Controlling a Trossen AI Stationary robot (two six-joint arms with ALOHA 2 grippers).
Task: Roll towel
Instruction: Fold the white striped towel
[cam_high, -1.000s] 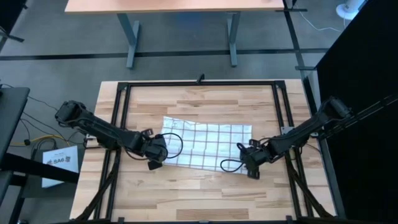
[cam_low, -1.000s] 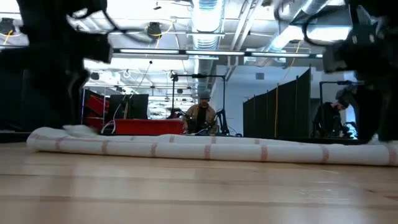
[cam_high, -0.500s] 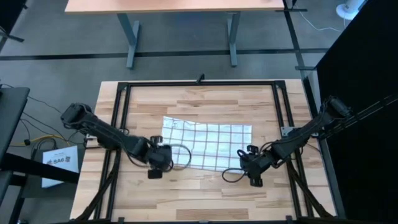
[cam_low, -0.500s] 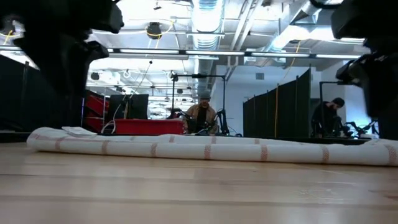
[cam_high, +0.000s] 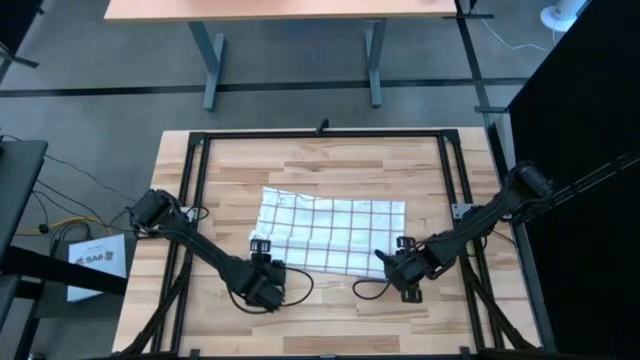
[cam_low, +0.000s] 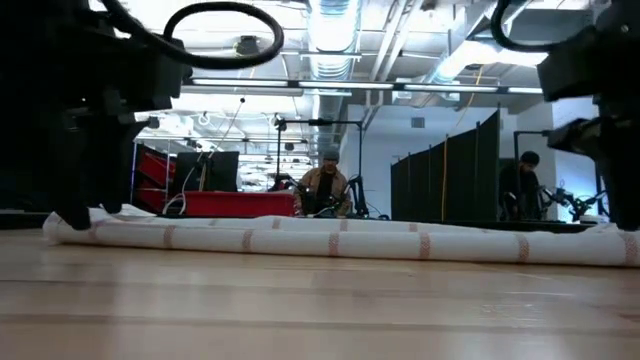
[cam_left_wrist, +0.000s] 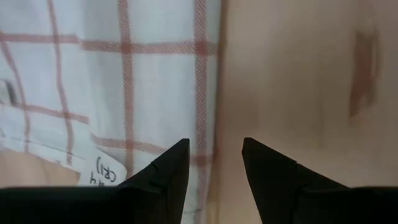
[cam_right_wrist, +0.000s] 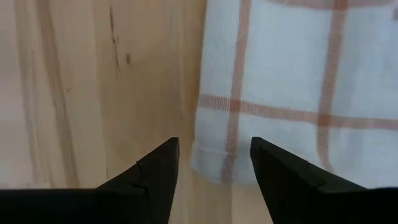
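The thin white cloth towel with reddish-brown grid lines (cam_high: 330, 235) (soft, limp, light) is best pinched at its near corners, where the left gripper (cam_left_wrist: 214, 163) and right gripper (cam_right_wrist: 213, 163) are poised with jaws parted and empty.

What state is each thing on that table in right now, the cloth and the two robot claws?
towel: lying on the wooden table, near edge rolled into a long low roll, the rest spread flat.
left gripper: open, at the towel's near left corner, holding nothing.
right gripper: open, at the towel's near right corner, holding nothing.
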